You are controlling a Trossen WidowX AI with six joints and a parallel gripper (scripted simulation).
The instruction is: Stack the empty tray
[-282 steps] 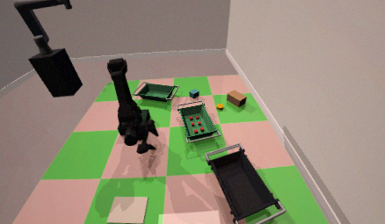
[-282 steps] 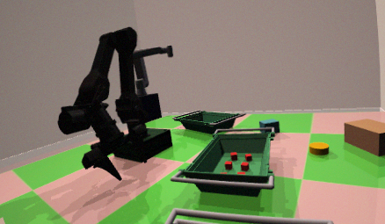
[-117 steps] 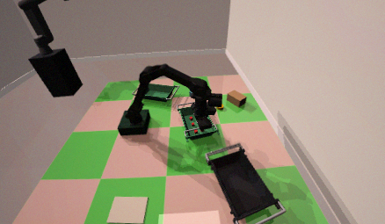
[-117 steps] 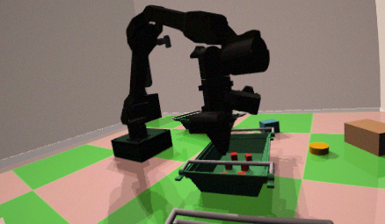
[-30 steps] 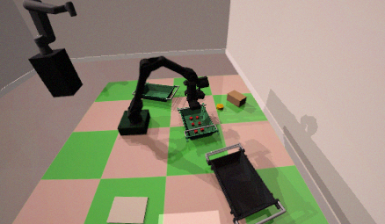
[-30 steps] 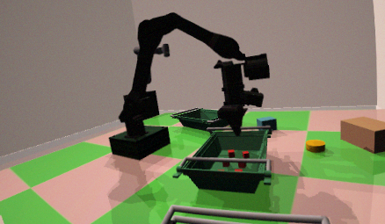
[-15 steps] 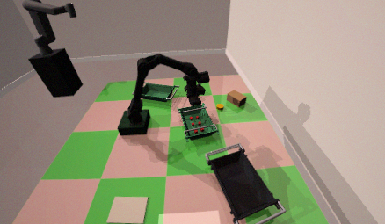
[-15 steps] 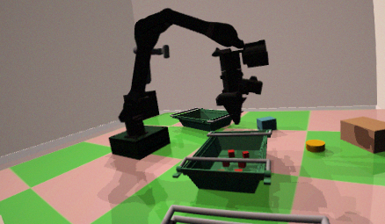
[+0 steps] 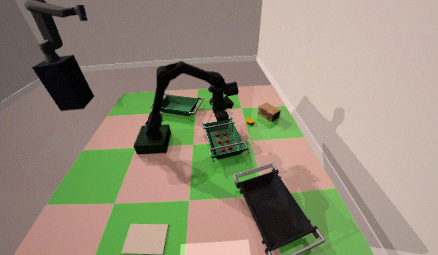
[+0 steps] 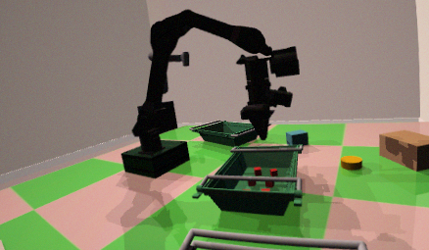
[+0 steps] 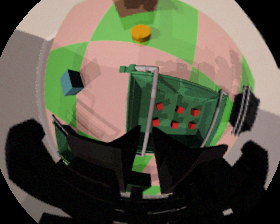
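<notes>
The loaded green tray (image 9: 229, 154) (image 10: 252, 203) (image 11: 135, 102) stands upright with several small red blocks inside. Its near bar (image 9: 228, 146) (image 10: 252, 178) (image 11: 217, 112) lies inward across the top. Its far bar (image 9: 218, 124) (image 10: 266, 149) (image 11: 152, 100) also reaches inward over the tray, just inside the far end. My gripper (image 9: 221, 118) (image 10: 263, 137) (image 11: 145, 128) is slightly open, fingers down, just above the far bar, which shows through the gap between its tips in the wrist view. The empty green tray (image 9: 177, 104) (image 10: 227, 134) stands upright behind, beside the arm base.
A large black tray (image 9: 275, 211) with wire bars stands in front. A blue block (image 10: 297, 138) (image 11: 71, 83), a yellow disc (image 9: 250, 121) (image 10: 352, 163) (image 11: 141, 33) and a brown box (image 9: 269, 112) (image 10: 406, 149) stand beyond the loaded tray. A beige square (image 9: 145, 238) lies at front left.
</notes>
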